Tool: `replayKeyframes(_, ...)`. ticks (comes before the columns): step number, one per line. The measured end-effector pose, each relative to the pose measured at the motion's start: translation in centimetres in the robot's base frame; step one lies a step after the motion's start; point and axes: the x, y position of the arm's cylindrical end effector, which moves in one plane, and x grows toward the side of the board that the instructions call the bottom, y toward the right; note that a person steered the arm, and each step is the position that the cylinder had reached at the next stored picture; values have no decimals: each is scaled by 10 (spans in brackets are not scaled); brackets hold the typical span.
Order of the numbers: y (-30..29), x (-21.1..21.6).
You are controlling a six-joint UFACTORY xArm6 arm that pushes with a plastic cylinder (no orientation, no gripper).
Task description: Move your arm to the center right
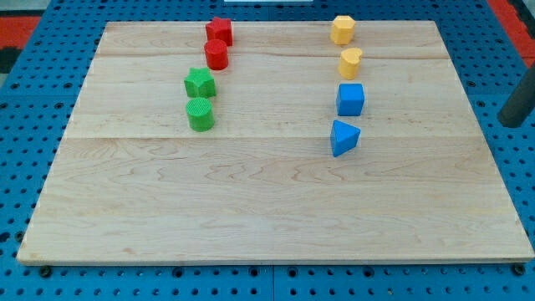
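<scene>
My tip (511, 124) is the lower end of a dark rod at the view's right edge, at about mid height. It stands just off the wooden board (267, 209), over the blue pegboard. It is far to the right of the blue cube (350, 99) and the blue triangle (343, 137) and touches no block. A yellow hexagon (342, 29) and a yellow heart (350, 63) sit above the blue blocks. A red star (219, 31), a red cylinder (216, 54), a green star (200, 82) and a green cylinder (201, 114) form a column at upper left.
The blue pegboard (25, 100) surrounds the board on all sides. A red patch (514, 12) shows at the top right corner.
</scene>
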Motion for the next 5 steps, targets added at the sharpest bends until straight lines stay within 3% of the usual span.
replayKeyframes(5,0,-5)
